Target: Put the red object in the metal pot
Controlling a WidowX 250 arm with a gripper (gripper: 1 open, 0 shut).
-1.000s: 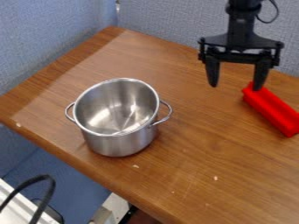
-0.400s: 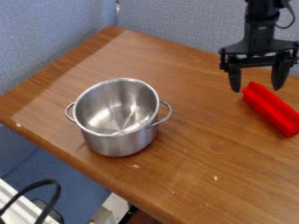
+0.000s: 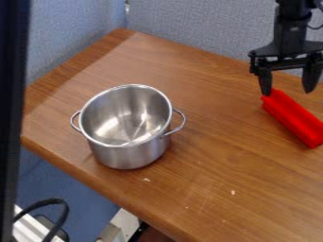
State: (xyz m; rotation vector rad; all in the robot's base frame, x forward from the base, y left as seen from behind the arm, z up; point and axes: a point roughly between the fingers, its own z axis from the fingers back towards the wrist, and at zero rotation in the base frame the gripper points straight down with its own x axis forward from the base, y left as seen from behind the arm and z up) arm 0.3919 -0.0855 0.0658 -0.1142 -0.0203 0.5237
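- The gripper (image 3: 286,80) is held spread wide, nothing grasped, above the far end of the red ridged bar (image 3: 296,118).
- The steel pot (image 3: 127,124) is seen well apart on the wooden table (image 3: 214,161).

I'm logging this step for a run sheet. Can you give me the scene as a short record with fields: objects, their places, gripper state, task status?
surface: wooden table
metal pot: metal pot upright, left of centre, nothing visible inside
red object: red object lying flat near the right edge, apart from the pot
gripper: gripper pointing down, above the upper end of the red object
jaws: open, holding nothing
contact with red object: cannot tell
task status: red object not yet picked up, not in the pot
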